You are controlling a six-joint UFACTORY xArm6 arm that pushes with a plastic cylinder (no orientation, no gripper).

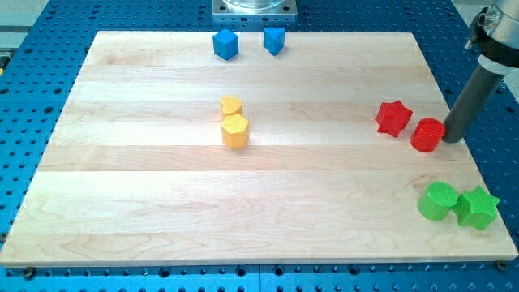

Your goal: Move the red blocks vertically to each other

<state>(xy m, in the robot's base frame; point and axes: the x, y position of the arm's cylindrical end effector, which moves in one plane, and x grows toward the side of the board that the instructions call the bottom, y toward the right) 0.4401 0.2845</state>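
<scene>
At the view's right edge of the desk (162,203), my tip (451,138) rests against the right side of the red cylinder (427,135), with the red star (393,118) just to its left. I carry no claw, only a bare rod, holding nothing. Green blocks sit below.

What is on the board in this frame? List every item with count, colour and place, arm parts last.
blue cube: 1, blue, view's top, left of the other blue block
blue block: 1, blue, view's top centre, shape unclear
yellow heart block: 1, yellow, centre-left, touching the hexagon below it
yellow hexagon block: 1, yellow, centre-left
red star block: 1, red, view's right
red cylinder: 1, red, lower right of the star
green cylinder: 1, green, bottom right
green star block: 1, green, bottom right corner
wooden board: 1, light wood
my tip: 1, dark, against the red cylinder's right side
</scene>
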